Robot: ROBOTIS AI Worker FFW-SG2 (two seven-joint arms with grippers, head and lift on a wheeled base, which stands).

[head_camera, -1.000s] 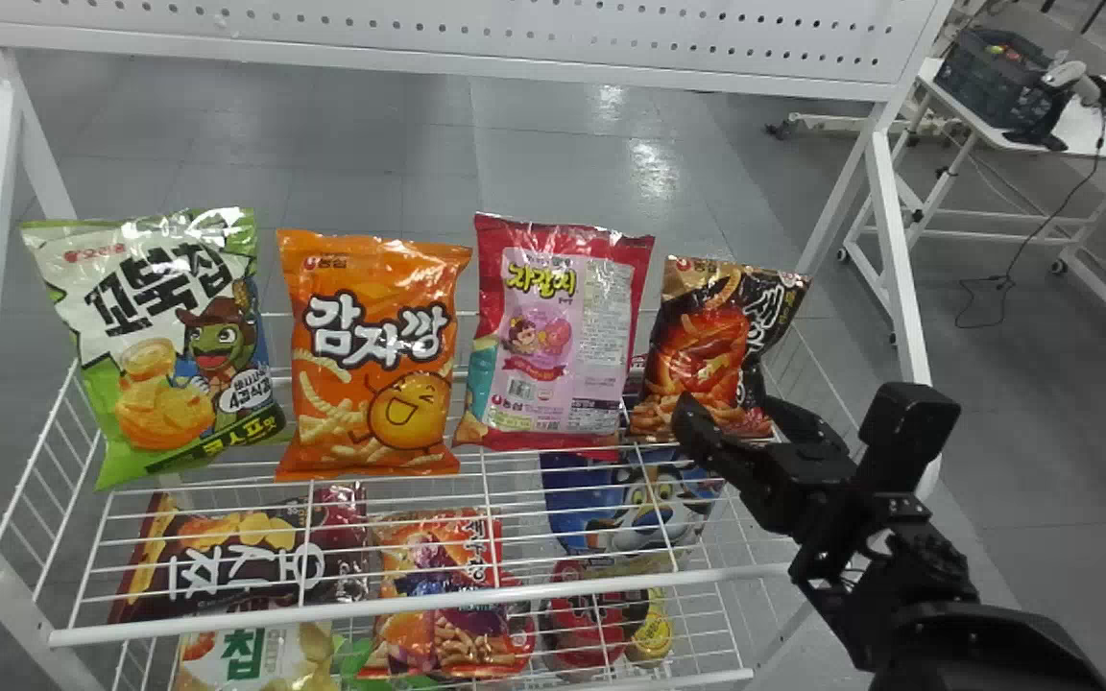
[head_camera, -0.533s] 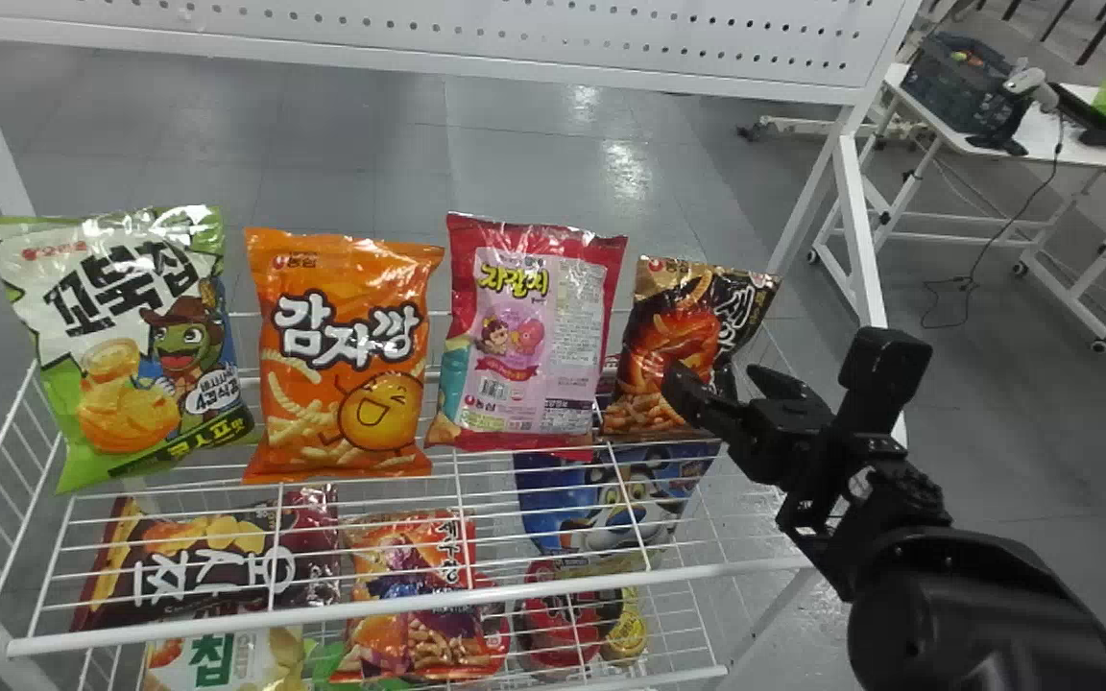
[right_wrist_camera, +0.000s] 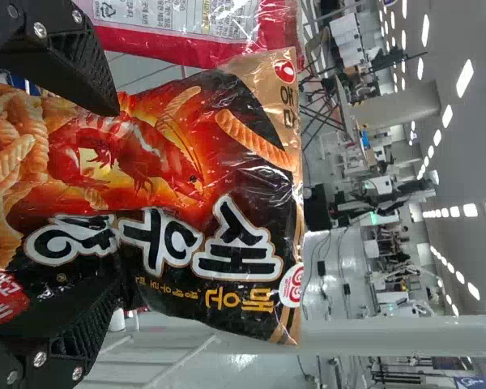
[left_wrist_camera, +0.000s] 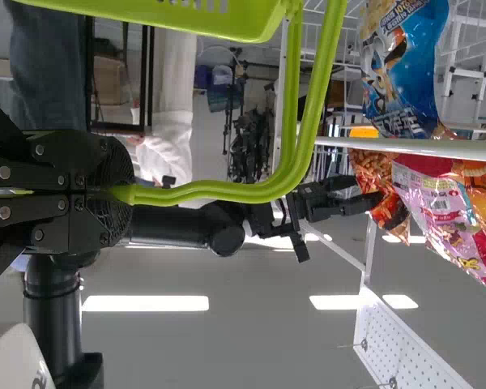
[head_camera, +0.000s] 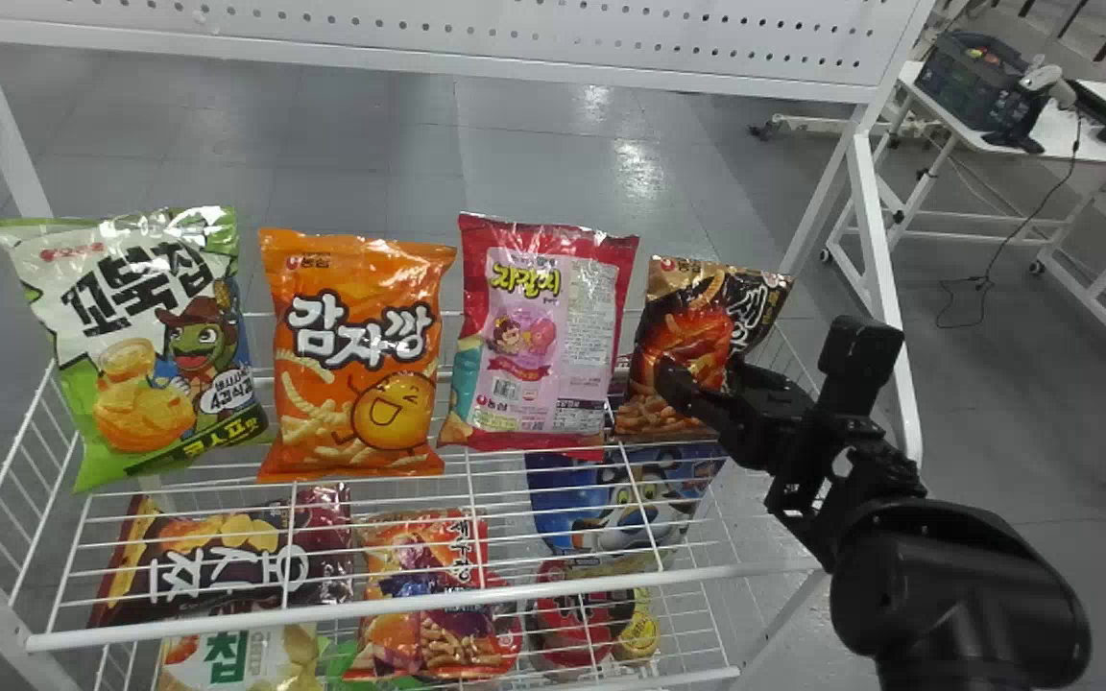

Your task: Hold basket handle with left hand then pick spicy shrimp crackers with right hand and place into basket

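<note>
Right gripper (head_camera: 703, 369) has moved farther around crackers (head_camera: 755, 297).

Spicy shrimp crackers (head_camera: 683, 321) stand at the right end of a row on a wire shelf (head_camera: 419, 606). Left of the crackers, in order, are a first bag (head_camera: 539, 336), second bag (head_camera: 361, 336) and third bag (head_camera: 145, 355). Beyond them to the right, a table (head_camera: 1081, 144) bears a crate (head_camera: 971, 86).

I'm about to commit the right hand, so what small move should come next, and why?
I'd probably close the right hand gently on the spicy shrimp crackers: its fingers stand apart, with the bag's lower part between them in the right wrist view. The left hand grips the basket handle, so that side looks ready.
</note>
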